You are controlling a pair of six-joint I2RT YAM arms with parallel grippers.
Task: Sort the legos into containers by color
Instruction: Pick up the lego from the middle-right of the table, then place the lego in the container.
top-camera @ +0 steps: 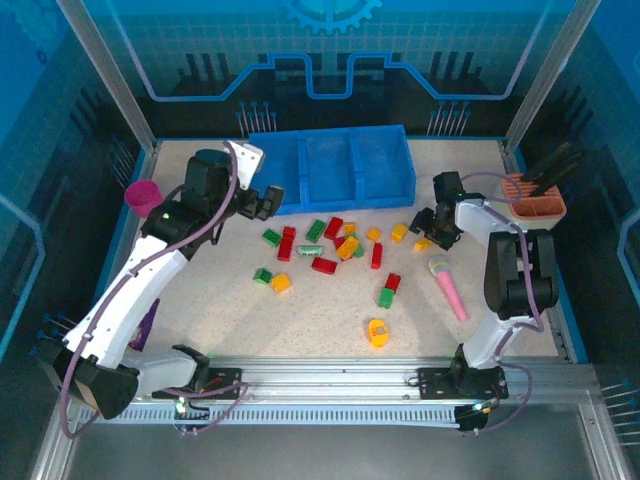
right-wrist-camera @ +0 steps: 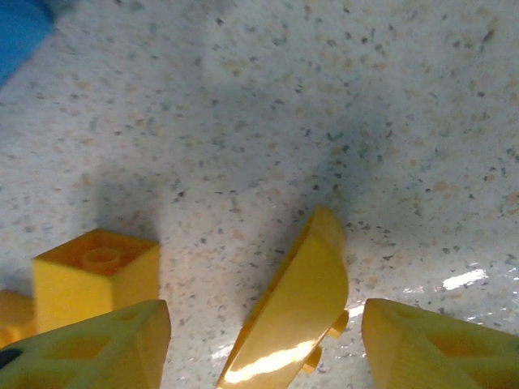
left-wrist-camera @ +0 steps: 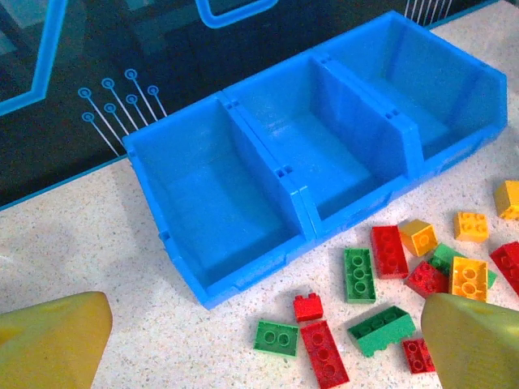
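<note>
Red, green and yellow-orange legos [top-camera: 335, 245] lie scattered on the speckled table in front of the blue three-compartment tray [top-camera: 300, 165]; in the left wrist view all three compartments [left-wrist-camera: 302, 203] hold no bricks. My left gripper [top-camera: 262, 200] hovers open by the tray's front left corner, above a green two-stud brick [left-wrist-camera: 276, 338] and red bricks [left-wrist-camera: 324, 354]. My right gripper [top-camera: 430, 232] is low over the table, open, its fingers [right-wrist-camera: 442, 348] straddling a curved yellow piece [right-wrist-camera: 296, 316] without touching it. A yellow brick [right-wrist-camera: 93, 275] stands by its left finger.
A magenta cup [top-camera: 143, 193] stands at the left edge. A beige holder with black tools [top-camera: 534, 205] is at the right. A long pink stick [top-camera: 449, 285] lies right of the bricks. An orange round piece [top-camera: 377, 332] sits near the front.
</note>
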